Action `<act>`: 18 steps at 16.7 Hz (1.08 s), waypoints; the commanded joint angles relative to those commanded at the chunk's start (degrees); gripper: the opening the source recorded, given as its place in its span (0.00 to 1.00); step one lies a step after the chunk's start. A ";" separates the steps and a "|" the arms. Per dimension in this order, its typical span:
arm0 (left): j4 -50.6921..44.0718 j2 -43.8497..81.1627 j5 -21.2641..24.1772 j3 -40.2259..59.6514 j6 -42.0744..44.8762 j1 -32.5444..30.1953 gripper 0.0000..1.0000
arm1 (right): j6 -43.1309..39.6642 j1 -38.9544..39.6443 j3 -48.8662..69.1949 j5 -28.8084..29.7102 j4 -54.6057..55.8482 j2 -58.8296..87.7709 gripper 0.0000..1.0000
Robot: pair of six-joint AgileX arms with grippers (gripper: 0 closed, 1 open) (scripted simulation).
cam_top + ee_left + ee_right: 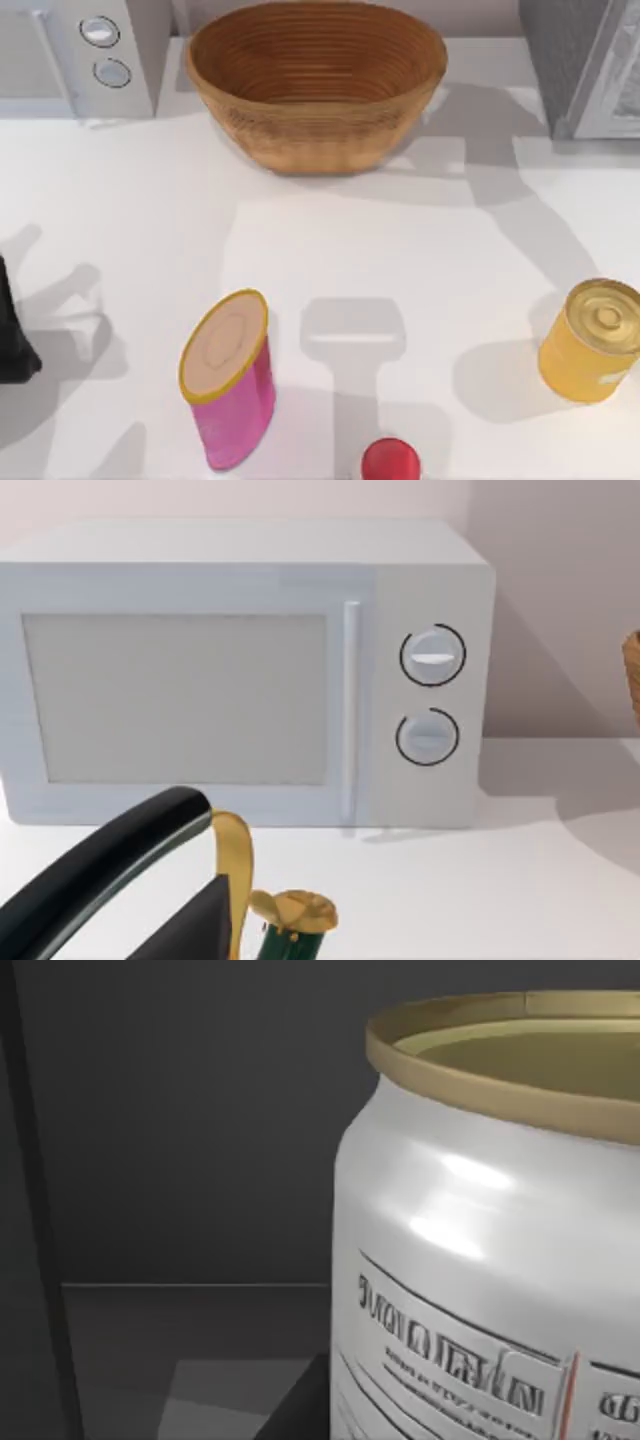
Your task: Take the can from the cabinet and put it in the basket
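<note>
The can [490, 1230] stands upright inside the cabinet [585, 70], very close to the right wrist camera, against dark inner walls. This indicates that the right arm is reaching into the cabinet at the table's far right corner to collect it. The right claw's fingers are not clearly visible; a dark shape beside the can's base may be one of them, so whether the claw is open or closed on the can cannot be told.

The basket [315, 120] sits at the far middle of the table, near the cabinet, so the carry is likely short.

The left arm is parked at the table's left edge, facing the microwave [250, 670]. Its claw state cannot be told.
</note>
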 joint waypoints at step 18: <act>0.00 0.00 0.00 0.00 0.00 0.00 1.00 | 0.07 -2.96 -27.77 -3.45 3.66 -23.86 0.00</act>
